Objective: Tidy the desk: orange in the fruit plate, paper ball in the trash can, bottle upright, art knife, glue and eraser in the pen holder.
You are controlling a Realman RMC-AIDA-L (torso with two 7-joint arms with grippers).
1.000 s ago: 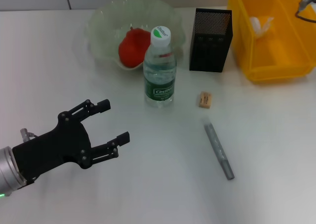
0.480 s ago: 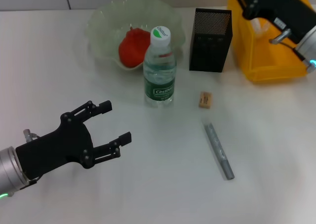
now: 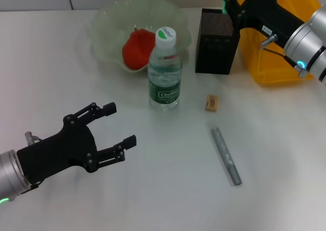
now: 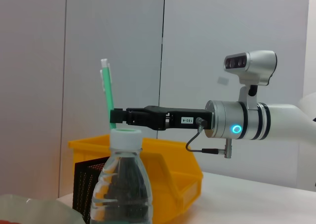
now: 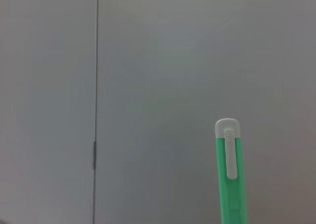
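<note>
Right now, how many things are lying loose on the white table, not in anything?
2: the eraser lies beside the bottle, and a grey stick lies nearer the robot. The bottle stands upright. Something may be hidden behind the right hand.

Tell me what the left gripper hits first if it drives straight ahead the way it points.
Probably the bottle: the open left gripper points toward it across bare desk, and the left wrist view shows it dead ahead. Height is unclear.

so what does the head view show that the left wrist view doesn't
Only the head view shows the open left pincer, the eraser, a grey stick on the desk and the orange in the fruit plate. Only the left wrist view shows the whole upright green art knife the right pincer holds. Both show the bottle, pen holder and trash can.
</note>
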